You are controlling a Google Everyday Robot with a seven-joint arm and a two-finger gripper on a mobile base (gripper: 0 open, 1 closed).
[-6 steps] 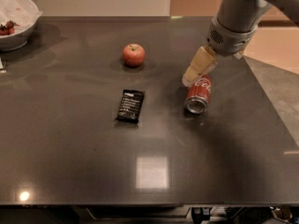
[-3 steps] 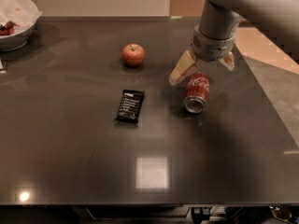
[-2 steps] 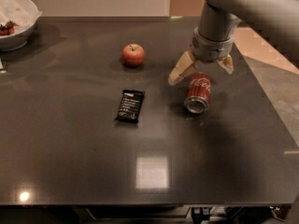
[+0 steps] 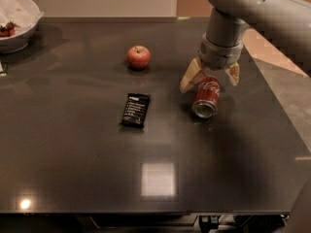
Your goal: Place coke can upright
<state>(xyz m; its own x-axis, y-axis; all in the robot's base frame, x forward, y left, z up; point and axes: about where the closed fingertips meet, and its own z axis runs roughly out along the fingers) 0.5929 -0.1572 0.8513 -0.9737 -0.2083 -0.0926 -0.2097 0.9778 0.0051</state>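
The tool (image 4: 210, 83) has swung from the can's far right to over its far end, its fingers (image 4: 188, 79) spread open either side. The can (image 4: 206, 100) lies unmoved on its side on the dark glossy table (image 4: 73, 169), right of an apple (image 4: 138, 57) and a black bar (image 4: 135, 110). A white bowl (image 4: 22, 38) at the far left corner holds red fruit (image 4: 7, 30).
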